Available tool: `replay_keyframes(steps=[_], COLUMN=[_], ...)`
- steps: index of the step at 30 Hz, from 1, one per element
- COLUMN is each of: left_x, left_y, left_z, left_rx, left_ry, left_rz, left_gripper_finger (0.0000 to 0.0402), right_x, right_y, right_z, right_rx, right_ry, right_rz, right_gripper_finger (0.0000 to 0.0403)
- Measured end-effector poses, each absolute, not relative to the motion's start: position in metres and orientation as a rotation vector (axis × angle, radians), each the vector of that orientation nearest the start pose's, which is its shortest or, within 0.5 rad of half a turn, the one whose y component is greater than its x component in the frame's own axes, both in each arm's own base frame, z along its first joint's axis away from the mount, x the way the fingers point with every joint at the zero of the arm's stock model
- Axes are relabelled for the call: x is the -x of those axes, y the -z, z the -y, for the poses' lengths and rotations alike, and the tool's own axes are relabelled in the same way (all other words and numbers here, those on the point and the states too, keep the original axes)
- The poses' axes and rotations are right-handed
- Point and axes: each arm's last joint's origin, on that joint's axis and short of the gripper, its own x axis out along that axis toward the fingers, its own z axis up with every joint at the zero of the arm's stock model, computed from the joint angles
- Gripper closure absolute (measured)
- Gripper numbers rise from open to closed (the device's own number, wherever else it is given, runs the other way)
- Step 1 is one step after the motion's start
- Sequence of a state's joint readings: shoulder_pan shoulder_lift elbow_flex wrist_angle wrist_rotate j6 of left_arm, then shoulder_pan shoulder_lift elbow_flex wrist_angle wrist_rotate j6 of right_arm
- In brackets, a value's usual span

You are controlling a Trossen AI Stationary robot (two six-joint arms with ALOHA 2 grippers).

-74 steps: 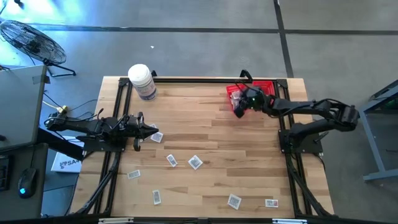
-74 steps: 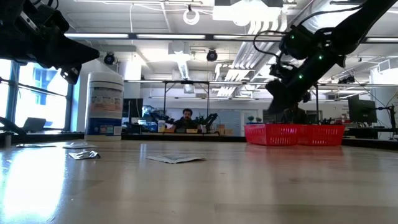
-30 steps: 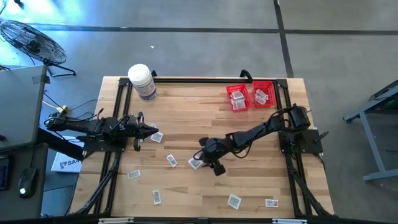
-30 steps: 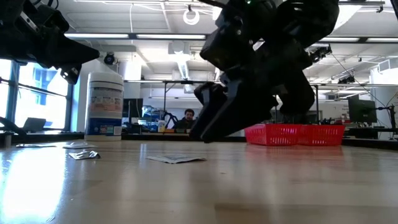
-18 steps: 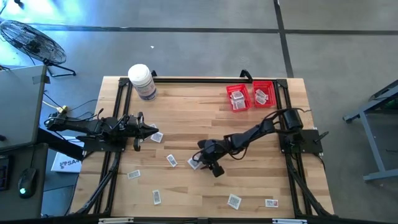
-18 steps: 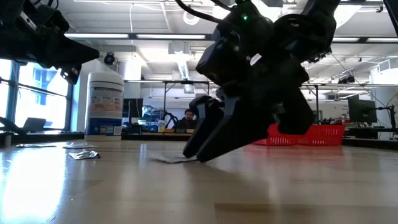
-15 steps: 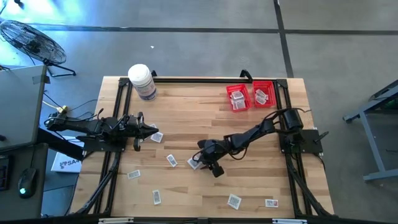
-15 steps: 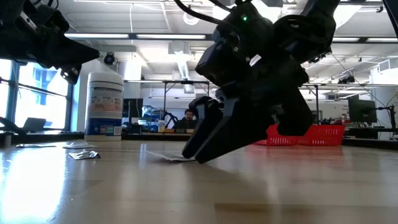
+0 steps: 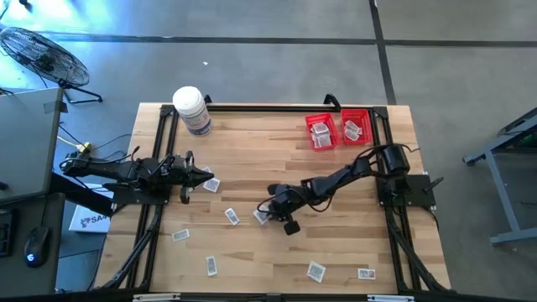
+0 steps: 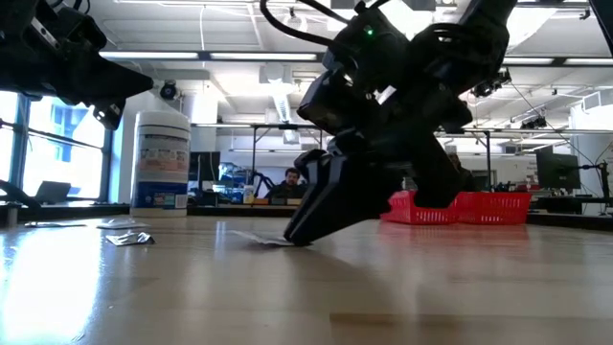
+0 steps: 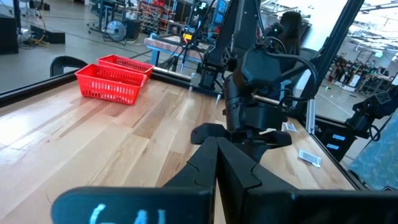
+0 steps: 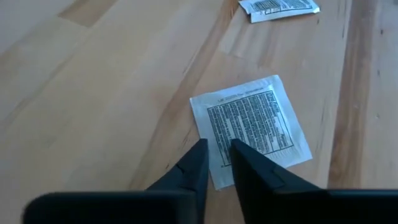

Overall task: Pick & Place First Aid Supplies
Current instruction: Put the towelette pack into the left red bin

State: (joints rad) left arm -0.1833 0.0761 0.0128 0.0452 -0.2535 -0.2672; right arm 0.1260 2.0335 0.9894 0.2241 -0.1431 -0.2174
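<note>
Several first aid packets lie scattered over the front half of the wooden surface [image 9: 252, 159], well apart from the two red mesh baskets [image 9: 337, 130] at the far right corner, which already have packets inside. The right pincer [image 9: 267, 214] is stretched out low over the middle of the surface with its tips down on one packet [image 12: 256, 127], a white square printed with a block of small text. In the right wrist view the two dark fingers [image 12: 194, 163] are drawn nearly together, a thin gap between them, pinching at the packet's near edge; the packet lies flat on the wood. Another packet [image 12: 278, 7] lies just beyond it. The left pincer [image 9: 201, 178] waits closed by the left edge, next to a packet [image 9: 210, 184]. A white bottle [image 9: 191, 110] stands at the far left corner.
</note>
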Motion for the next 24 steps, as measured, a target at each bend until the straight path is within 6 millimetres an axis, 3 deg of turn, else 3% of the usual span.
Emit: replay_keyframes(steps=[5,12,15,19,24], left_x=[-0.1,-0.1,-0.1,-0.1,-0.1], left_y=[-0.166,-0.166,-0.166,-0.166,-0.166], left_z=[0.011,0.011,0.011,0.011,0.011], left_rx=[0.263,0.263,0.263,0.263,0.263], left_ry=[-0.072,-0.073,-0.073,-0.073,-0.073], left_rz=[-0.008,-0.008,-0.009,-0.008,-0.009], left_gripper_finger=[0.0401,0.0401,0.0401,0.0401,0.0401], right_x=[-0.375,-0.376,-0.373,-0.369,-0.352], right_y=[-0.087,-0.099,-0.113,-0.15,-0.186], right_z=[-0.051,-0.05,-0.049,-0.044,-0.022], right_rx=[0.172,0.106,0.107,0.122,0.097], right_ry=[-0.31,-0.264,-0.252,-0.191,-0.016], right_rz=[-0.803,-0.763,-0.744,-0.673,-0.696], right_gripper_finger=[0.0394,0.04,0.0399,0.0401,0.0402])
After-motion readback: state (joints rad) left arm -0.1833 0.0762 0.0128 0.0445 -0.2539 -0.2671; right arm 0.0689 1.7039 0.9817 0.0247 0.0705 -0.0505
